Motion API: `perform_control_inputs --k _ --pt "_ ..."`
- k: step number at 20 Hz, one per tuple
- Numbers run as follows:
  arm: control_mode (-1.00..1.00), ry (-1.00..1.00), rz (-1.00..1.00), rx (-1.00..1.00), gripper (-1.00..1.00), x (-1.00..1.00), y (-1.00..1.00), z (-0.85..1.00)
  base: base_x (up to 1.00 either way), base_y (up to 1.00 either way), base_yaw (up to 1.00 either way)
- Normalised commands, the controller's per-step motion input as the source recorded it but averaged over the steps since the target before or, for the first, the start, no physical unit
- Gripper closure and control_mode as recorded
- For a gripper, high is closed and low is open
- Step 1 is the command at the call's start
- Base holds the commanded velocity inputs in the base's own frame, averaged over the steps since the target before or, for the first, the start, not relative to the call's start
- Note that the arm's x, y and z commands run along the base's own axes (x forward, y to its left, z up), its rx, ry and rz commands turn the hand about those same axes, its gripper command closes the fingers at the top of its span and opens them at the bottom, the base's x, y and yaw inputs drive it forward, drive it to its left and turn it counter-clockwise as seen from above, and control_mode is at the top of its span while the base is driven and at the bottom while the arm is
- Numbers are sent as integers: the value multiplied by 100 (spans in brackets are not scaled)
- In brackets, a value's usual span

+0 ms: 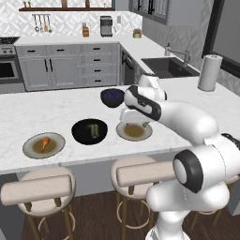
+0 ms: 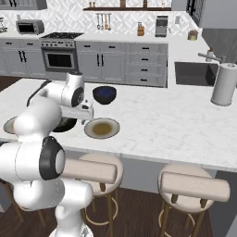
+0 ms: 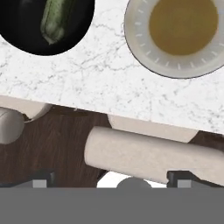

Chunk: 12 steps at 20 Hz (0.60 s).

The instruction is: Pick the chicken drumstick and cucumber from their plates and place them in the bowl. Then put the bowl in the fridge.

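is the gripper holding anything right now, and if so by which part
Nothing is held. The gripper has its fingertips apart with nothing between them; the cucumber lies in the black bowl, and the chicken drumstick is on its plate.

You had the cucumber (image 1: 93, 130) lying inside the glossy black bowl (image 1: 77, 132), dark green against its floor. The chicken drumstick (image 1: 44, 143), orange-brown, rested on the left plate (image 1: 29, 150). The right plate (image 1: 121, 134) sat bare, olive-brown centre showing, just beside the bowl on the marble counter (image 1: 56, 112).
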Motion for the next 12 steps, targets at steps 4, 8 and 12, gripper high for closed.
perform_control_inputs --k 4,8,12 --pt "-100 1 0 -1 -100 -77 -69 6 0 0 0" --pt "-100 -3 0 -14 -100 -61 -27 0 0 0 0" --pt "-100 -3 -9 -27 -100 -8 -1 -1 0 0 0"
